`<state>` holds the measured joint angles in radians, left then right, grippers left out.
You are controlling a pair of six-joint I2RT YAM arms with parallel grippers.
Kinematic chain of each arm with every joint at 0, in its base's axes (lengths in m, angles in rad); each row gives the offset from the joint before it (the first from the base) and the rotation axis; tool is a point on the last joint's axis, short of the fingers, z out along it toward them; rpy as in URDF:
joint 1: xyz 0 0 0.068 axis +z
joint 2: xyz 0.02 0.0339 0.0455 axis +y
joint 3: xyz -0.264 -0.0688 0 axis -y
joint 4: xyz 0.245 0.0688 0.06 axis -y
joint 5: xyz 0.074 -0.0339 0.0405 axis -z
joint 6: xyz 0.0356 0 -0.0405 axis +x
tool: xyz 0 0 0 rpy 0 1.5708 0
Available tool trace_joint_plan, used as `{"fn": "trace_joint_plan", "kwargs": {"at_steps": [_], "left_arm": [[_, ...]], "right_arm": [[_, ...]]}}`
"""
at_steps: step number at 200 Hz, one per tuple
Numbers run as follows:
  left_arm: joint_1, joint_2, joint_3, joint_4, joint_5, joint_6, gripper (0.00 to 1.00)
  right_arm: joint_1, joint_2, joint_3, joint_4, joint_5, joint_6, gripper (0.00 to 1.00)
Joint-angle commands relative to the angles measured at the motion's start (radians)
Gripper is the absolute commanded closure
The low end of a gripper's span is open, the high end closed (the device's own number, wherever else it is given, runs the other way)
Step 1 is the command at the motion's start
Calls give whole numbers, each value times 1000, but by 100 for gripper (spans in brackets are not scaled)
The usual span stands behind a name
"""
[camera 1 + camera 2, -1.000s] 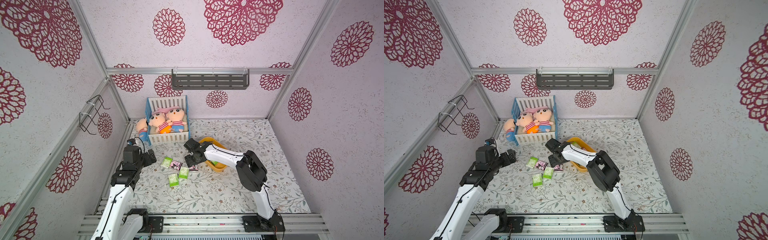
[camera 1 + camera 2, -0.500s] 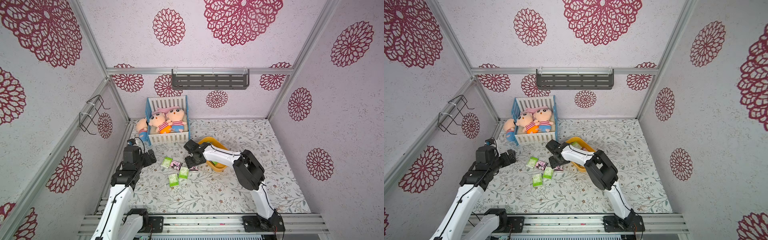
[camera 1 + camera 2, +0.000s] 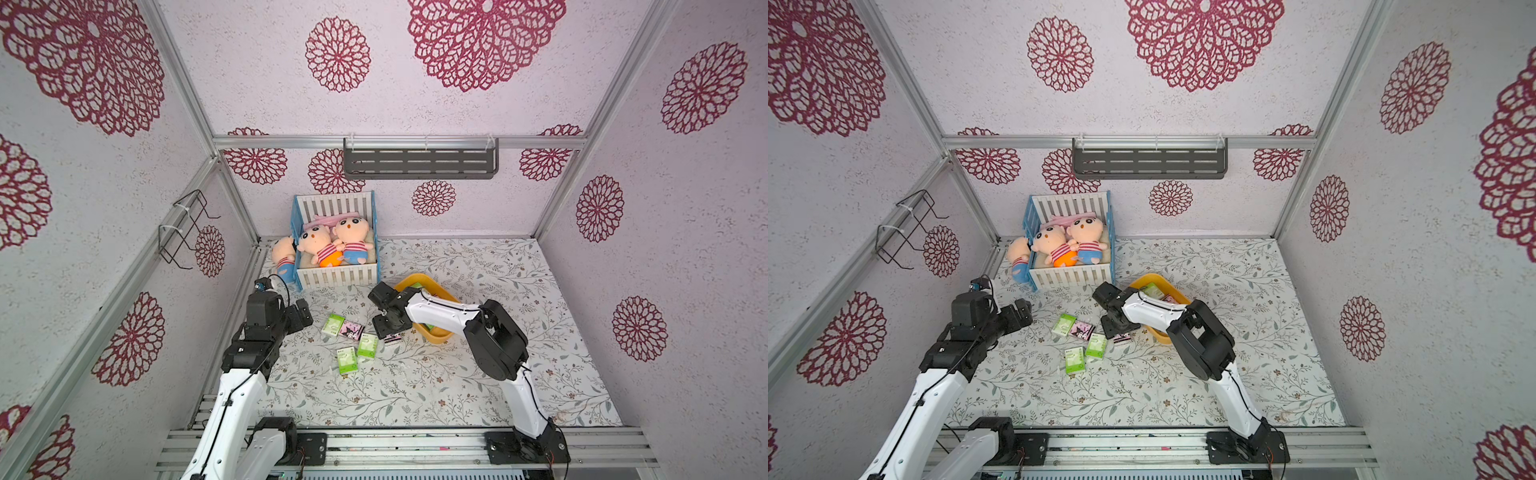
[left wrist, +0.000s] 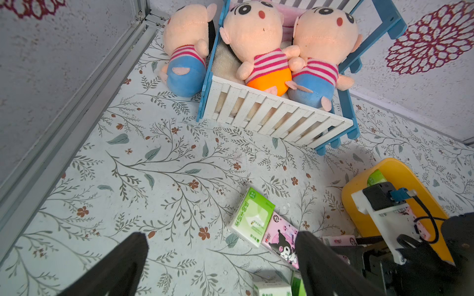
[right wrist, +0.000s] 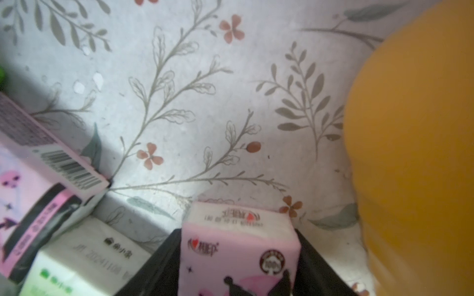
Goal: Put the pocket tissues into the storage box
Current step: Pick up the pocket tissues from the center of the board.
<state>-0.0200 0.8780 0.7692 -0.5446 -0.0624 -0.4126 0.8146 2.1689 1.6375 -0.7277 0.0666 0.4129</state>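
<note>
Jaws on the right arm [image 3: 440, 309] have closed in a lot since a moment ago. Now they pinch one pink packet [image 5: 239, 253] from both sides, as the right wrist view shows. That packet sits on the tabletop [image 3: 415, 390], just beside the yellow storage box [image 3: 440, 338]. It is not lifted yet. I think the grab is nearly done. The next step should be to lift it and carry it the short way over the box wall.

The left arm [image 3: 266, 320] has not moved. Its jaws are spread wide with nothing between them. The loose packets lie where they were.

Now the counting. Five pocket tissues are on the tabletop: three green packets [image 3: 368, 345] and two pink ones. One pink is the pinched one. The other pink packet [image 3: 350, 330] lies touching a green one. Inside the box I can see two green packs [image 4: 375, 178] and one pink pack [image 4: 420, 229]. The right arm hides much of the box, so there may be more. There is one box, one blue and white crate [image 3: 338, 276] and three plush dolls [image 3: 351, 241]. Two dolls are in the crate and one is beside it.
</note>
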Motion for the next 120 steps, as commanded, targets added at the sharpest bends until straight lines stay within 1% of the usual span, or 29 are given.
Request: {"fn": "trace_joint_plan", "kwargs": {"at_steps": [1,16,36,42,60,97,120], "left_arm": [[-9,7,4,0,-6,11,3],[-9,6,4,1,-6,10,3],[-10,4,4,0,-5,9,3],[-9,5,4,0,-6,10,3],[-9,7,4,2,-3,9,3],[-10,6,4,2,-3,9,3],[-11,1,4,2,-5,9,3]], "right_arm": [[0,-17,-43,-4,-3,18,36],[1,-32,-62,10,2,20,41],[1,-84,-73,41,5,17,53],[1,-101,-71,49,7,14,54],[1,-151,-48,65,3,-1,55],[1,-222,15,70,-57,-28,54],[-20,-277,20,63,-57,-24,54]]}}
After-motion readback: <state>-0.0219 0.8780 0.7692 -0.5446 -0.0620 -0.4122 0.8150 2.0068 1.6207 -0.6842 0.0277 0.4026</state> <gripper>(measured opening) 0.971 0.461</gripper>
